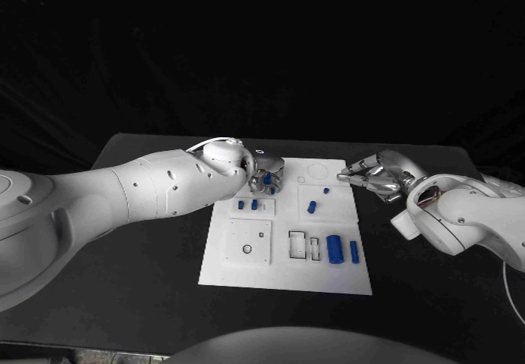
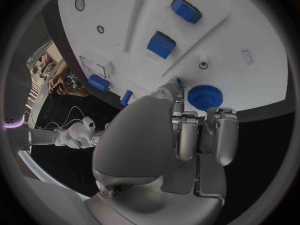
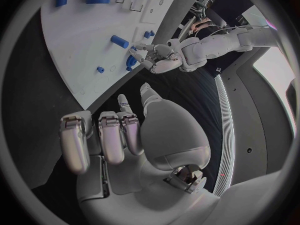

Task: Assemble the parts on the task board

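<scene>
The white task board (image 1: 284,269) lies in the middle of the black table. My left hand (image 1: 266,171) is over the board's far left corner, and its thumb and fingers (image 2: 187,127) pinch a small blue piece next to a blue gear (image 2: 201,96) beside a small peg hole (image 2: 203,65). The same gear (image 3: 130,61) shows under that hand (image 3: 159,57) in the right wrist view. My right hand (image 1: 372,176) hovers just off the board's far right corner, its fingers (image 3: 103,137) loosely bent and holding nothing.
Two small blue blocks (image 1: 240,204) (image 1: 255,203) stand near the left hand. A blue piece (image 1: 312,206) and a tiny one (image 1: 327,189) lie mid-board. Two blue cylinders (image 1: 334,249) (image 1: 353,252) lie near the front, beside rectangular slots (image 1: 297,244).
</scene>
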